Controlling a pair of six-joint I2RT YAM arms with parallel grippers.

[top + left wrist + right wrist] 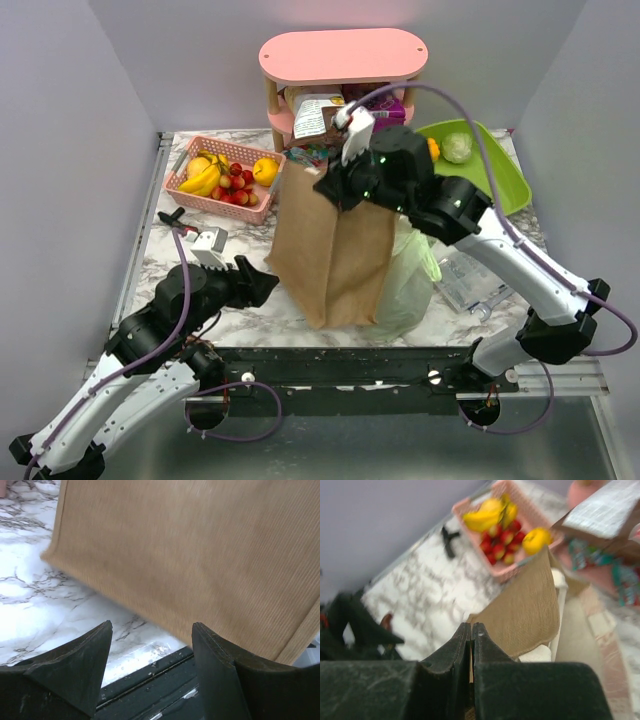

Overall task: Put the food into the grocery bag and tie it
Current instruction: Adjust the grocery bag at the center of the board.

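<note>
Above the table [155, 255], my right claw [471, 626] holds up the brown paper bag [335, 250] at its rim; my left claw [152, 627] gapes empty nearby.

Most of grocery bag [412, 270] hid. behind paper bag [335, 250]; contents n/v.

Pale-green grocery bag [412, 272] sits crumpled just beside the brown paper bag [335, 250], fruit [228, 176] well apart rear-left
</note>
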